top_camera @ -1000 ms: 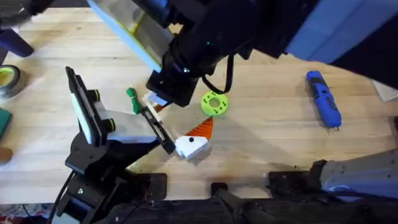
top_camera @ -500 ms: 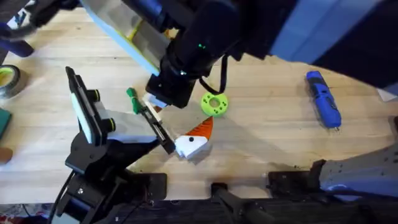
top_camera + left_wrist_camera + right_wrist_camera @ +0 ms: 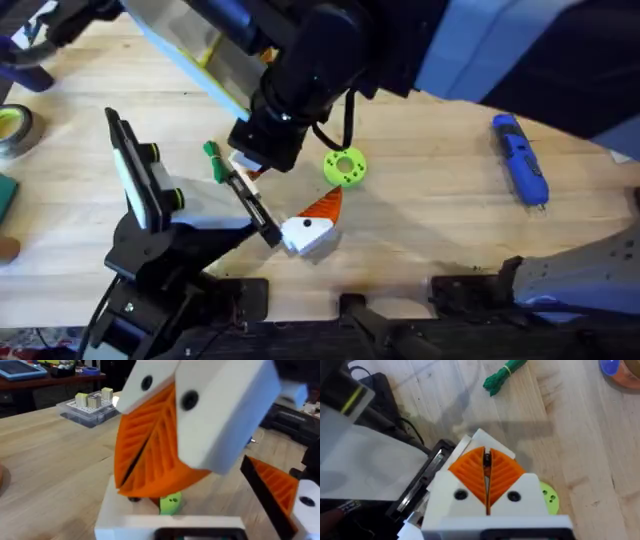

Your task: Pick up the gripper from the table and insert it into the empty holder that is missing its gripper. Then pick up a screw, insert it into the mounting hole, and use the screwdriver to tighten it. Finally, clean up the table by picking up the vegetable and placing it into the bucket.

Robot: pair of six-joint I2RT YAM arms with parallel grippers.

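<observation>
Not much has changed in the last second: the right arm has slid a touch toward the left side of the table (image 3: 430,230) and its dark bulk covers a little more of the far planks, while everything lying on the wood has stayed put. The right gripper (image 3: 486,462) hangs over the far end of the holder (image 3: 255,210), and its orange ribbed pads are pressed flat together with just a thin seam between them. There's a tiny dark speck at the tip and I can't tell what it is. No idea whether the left gripper (image 3: 172,527) is open or closed. The gripper (image 3: 308,235), a white block with an orange wedge, sits right at the near end of the holder's slim black bar. A lime-green disc (image 3: 345,167) with holes lies just beside the wedge's point. The blue screwdriver (image 3: 520,160) lies well off to the right on the pale wood. The vegetable (image 3: 504,372), a green bundle tied with a yellow band, lies past the holder, and the orange bucket (image 3: 620,372) peeks in at the edge beyond it. A tape roll (image 3: 12,130) sits at the far left, and a clear plastic box (image 3: 87,407) of small parts sits farther back.
</observation>
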